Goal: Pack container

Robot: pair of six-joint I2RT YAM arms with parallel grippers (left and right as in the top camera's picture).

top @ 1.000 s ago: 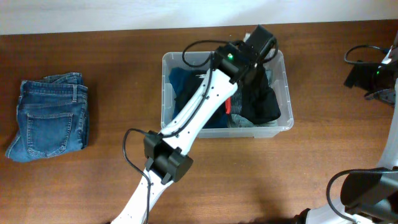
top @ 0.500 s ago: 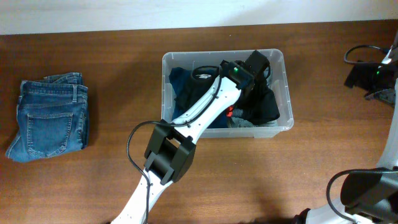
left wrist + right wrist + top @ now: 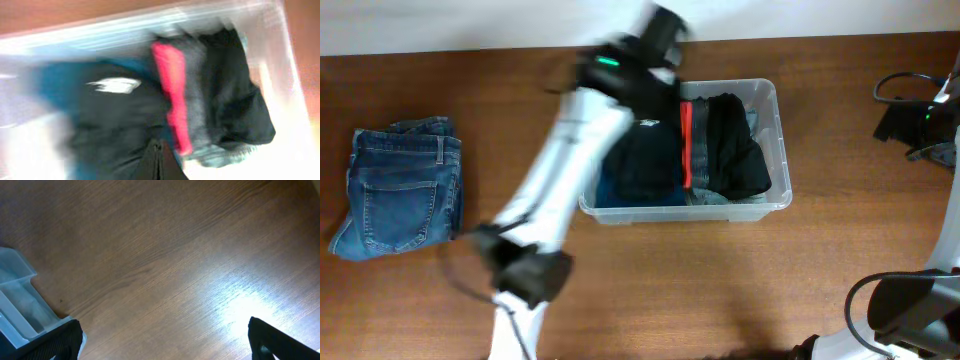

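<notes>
The clear plastic container (image 3: 776, 120) stands mid-table, filled with dark clothes: a black garment (image 3: 732, 150), a red stripe (image 3: 686, 145) and blue fabric (image 3: 610, 190). My left gripper (image 3: 665, 22) is blurred in motion above the container's back left corner. In the left wrist view the left gripper (image 3: 157, 157) is shut with nothing between its fingers, and it looks down on the black garment (image 3: 235, 100) and the red stripe (image 3: 172, 85). My right gripper (image 3: 165, 347) stands open over bare wood at the far right, holding nothing.
A folded pair of blue jeans (image 3: 400, 185) lies at the table's left side. The right arm (image 3: 920, 120) and its cables sit at the right edge. A clear plastic corner (image 3: 17, 302) shows at the left of the right wrist view.
My left arm has risen out of the container and swung back and to the left, uncovering the clothes inside. The right arm has not moved.
</notes>
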